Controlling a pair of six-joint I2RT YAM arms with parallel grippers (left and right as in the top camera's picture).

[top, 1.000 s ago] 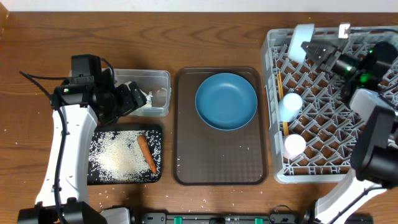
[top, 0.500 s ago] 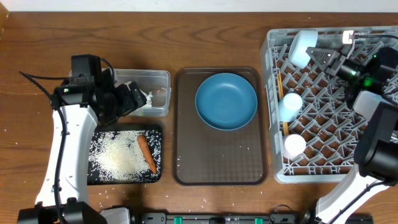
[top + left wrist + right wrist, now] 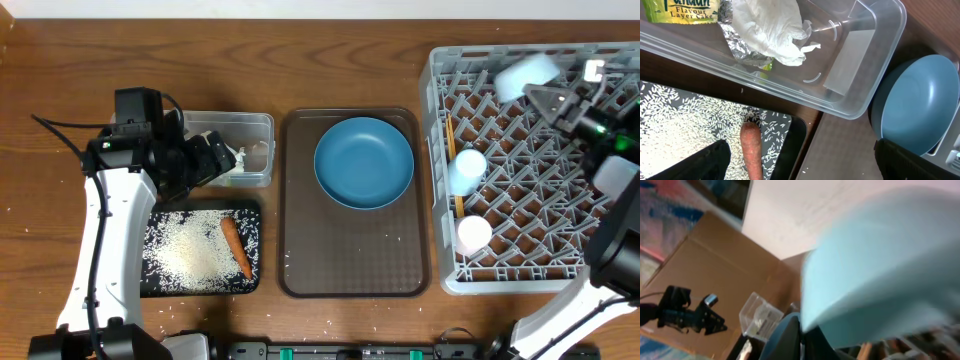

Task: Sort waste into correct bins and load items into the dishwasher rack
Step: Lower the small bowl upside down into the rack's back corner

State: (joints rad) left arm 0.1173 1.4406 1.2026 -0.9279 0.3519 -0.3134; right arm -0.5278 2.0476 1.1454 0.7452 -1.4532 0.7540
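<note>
Carrying the bowl along the rack's far edge

Finding 1: my right gripper (image 3: 547,94) is pinched on the wall of the light-blue bowl (image 3: 527,71), jaws nearly together. The bowl is held in the air, not seated. In the wrist view it fills much of the frame's right half, blurred.

Finding 2, change: within the last second the bowl has travelled from the 11 o'clock corner of the dishwasher rack (image 3: 520,262) to its 12 o'clock edge, heading towards 1 o'clock. I judge that I am looking for a free slot, so the placing step is under way but not complete.

Finding 3: my left gripper (image 3: 800,162) is spread wide and holds nothing. It has stayed parked above the clear tub (image 3: 860,75).

Inventory:
- The light-blue cup (image 3: 466,167), white-pink cup (image 3: 472,233) and chopsticks (image 3: 452,140) sit on the rack's 9 o'clock side.
- The tissue (image 3: 771,30) and wrapper (image 3: 682,9) lie in the tub.
- The carrot (image 3: 236,248) and rice (image 3: 185,250) lie in the black tray (image 3: 148,291).

Outstanding: the dark-blue bowl (image 3: 363,162) waits on the brown tray (image 3: 350,270). By my assessment it is the last item to load after the light-blue bowl.
</note>
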